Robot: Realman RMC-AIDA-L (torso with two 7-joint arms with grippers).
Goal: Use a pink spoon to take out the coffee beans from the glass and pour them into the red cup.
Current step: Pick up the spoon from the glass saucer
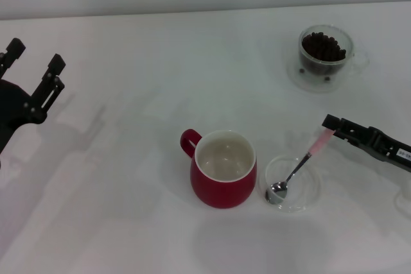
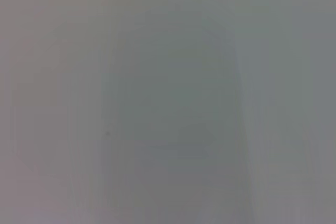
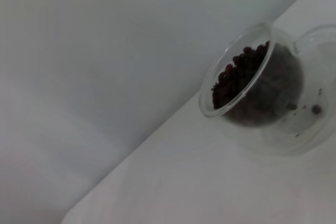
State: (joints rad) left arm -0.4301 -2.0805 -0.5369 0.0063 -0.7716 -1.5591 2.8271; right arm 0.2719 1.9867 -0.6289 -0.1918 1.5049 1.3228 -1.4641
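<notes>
**Right tool at the spoon handle, beans not yet touched**

The right tool (image 1: 329, 128) has its tip at the pink end of the pink spoon (image 1: 297, 171), whose metal bowl rests in a shallow clear dish (image 1: 311, 196) just beside the red cup (image 1: 223, 169). It is not clamped on the handle yet; the fingers are still open. The left tool (image 1: 35, 62) is parked at the far left of the desk (image 1: 128, 210), fingers apart, holding nothing.

To do this step well, the grip should be firm on the handle before any lift, so the spoon does not pivot and swing. Raise it clear of the dish rim, keep the bowl level, then carry it up and back to the glass (image 1: 326, 51), which stands well apart at the far right on its clear saucer. Enter the glass from above and dip the bowl into the coffee beans (image 1: 324, 45) at a shallow angle.

Count: one spoon, one red cup showing an empty cream inside, one glass heaped with beans, one shallow dish. A few stray beans (image 3: 316, 109) lie on the saucer beside the glass in the right wrist view.
</notes>
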